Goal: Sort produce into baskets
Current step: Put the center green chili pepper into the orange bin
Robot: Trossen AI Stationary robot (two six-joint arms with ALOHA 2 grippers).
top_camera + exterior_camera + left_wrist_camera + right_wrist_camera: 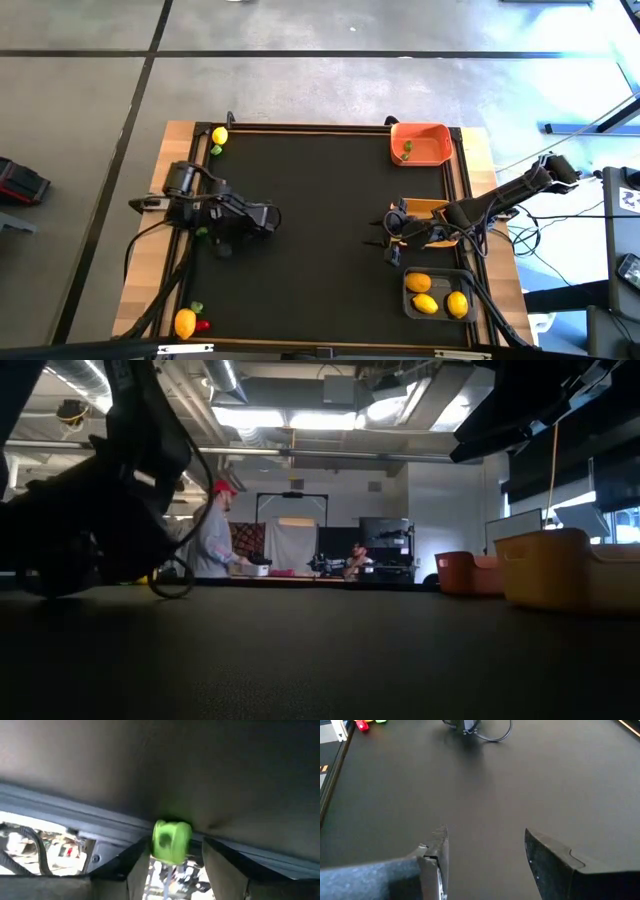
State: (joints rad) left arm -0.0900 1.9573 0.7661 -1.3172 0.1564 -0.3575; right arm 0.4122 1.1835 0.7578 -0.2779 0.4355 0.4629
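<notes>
My left gripper is low over the black mat near the table's left edge, pointing toward that edge. It is open, with a small green piece between its fingertips; the piece also shows in the high view. My right gripper is open and empty over the mat, just left of the yellow-tan basket. The orange basket holds one green piece. The dark basket holds three lemons. My left gripper has one finger on each side of the green piece, coming level from the table's right side. The piece lies close against one finger, with a gap to the other. I cannot tell whether either finger touches it.
A lemon and a green piece lie at the far left corner. A lemon, a red piece and a green piece lie at the near left corner. People stand in the room beyond.
</notes>
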